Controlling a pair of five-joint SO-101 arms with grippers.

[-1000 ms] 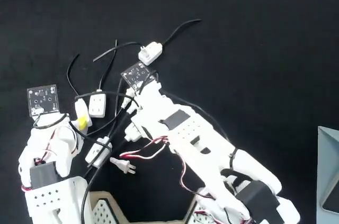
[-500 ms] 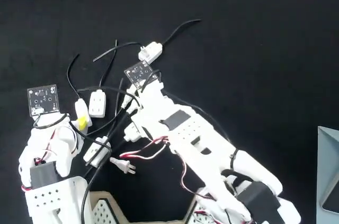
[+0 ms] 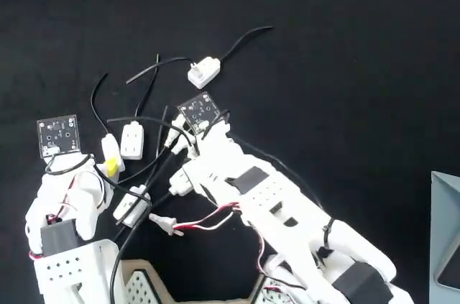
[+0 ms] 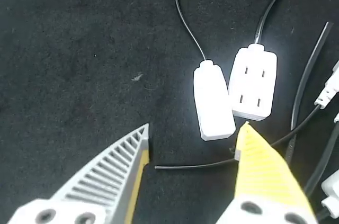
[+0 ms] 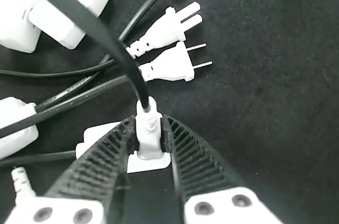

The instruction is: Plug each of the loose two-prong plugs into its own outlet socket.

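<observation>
Right claw [image 5: 148, 147] clamped on white plug [image 5: 148, 128], left of centre in high view. Left claw [image 4: 190, 144] wide open, empty, near outlet socket [image 4: 254, 89]. Plug judged light, rigid, slick; cord [image 5: 85, 25] likely to tug. Best gripped across body, behind prongs.

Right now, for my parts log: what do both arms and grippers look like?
Left arm and right arm: white, black motors, red-white wires, dotted black square tags. Left gripper: one grey ribbed finger, one yellow. Right gripper: black ribbed fingers.
</observation>
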